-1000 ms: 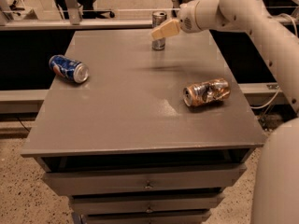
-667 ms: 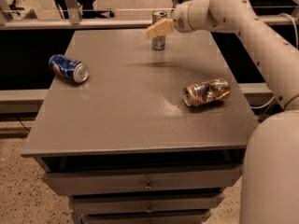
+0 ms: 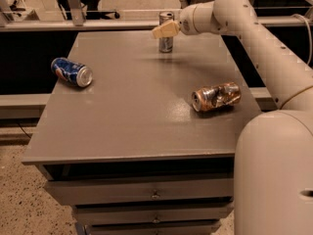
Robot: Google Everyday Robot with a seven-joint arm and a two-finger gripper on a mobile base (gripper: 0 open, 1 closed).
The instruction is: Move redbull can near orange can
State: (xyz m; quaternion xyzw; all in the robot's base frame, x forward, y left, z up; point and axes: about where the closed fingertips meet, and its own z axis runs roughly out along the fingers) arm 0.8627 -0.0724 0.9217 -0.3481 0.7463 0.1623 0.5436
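Observation:
The redbull can (image 3: 166, 44) stands upright near the far edge of the grey table (image 3: 132, 111), slim and silver with a silver top. My gripper (image 3: 164, 31) is at the can's upper half, reaching in from the right and partly covering it. The orange can (image 3: 216, 96) lies on its side, dented and shiny, near the table's right edge, well in front of and to the right of the redbull can.
A wider blue can (image 3: 72, 72) with a red-white logo lies on its side near the table's left edge. My white arm (image 3: 264, 48) runs along the table's right side. Drawers (image 3: 155, 194) sit below the front edge. A rail (image 3: 98, 24) runs behind the table.
My gripper has moved left along the far edge and now overlaps the redbull can. The three cans have not moved.

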